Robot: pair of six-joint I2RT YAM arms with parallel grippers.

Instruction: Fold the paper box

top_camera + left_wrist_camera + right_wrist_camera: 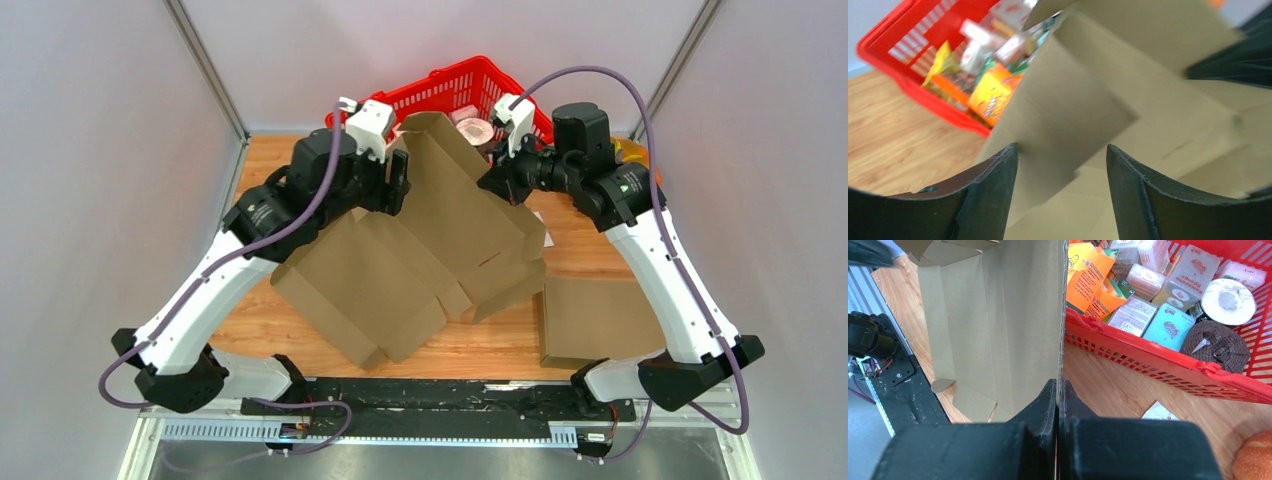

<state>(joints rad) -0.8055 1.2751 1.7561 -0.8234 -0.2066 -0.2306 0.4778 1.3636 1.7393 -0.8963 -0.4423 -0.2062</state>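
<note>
A brown paper box point(440, 240), unfolded with several flaps, is held tilted above the table's middle. My right gripper point(497, 180) is shut on the box's upper right panel edge; in the right wrist view the cardboard point(1013, 315) runs edge-on between the closed fingers point(1048, 400). My left gripper point(398, 185) is open at the box's upper left. In the left wrist view a flap point(1068, 115) sits between the spread fingers point(998, 185), near the left one.
A red basket point(455, 90) full of groceries stands at the back, close behind both grippers, and shows in the right wrist view point(1168, 355). A flat brown cardboard piece point(595, 320) lies on the table's right. A bun point(1255, 460) lies near the basket.
</note>
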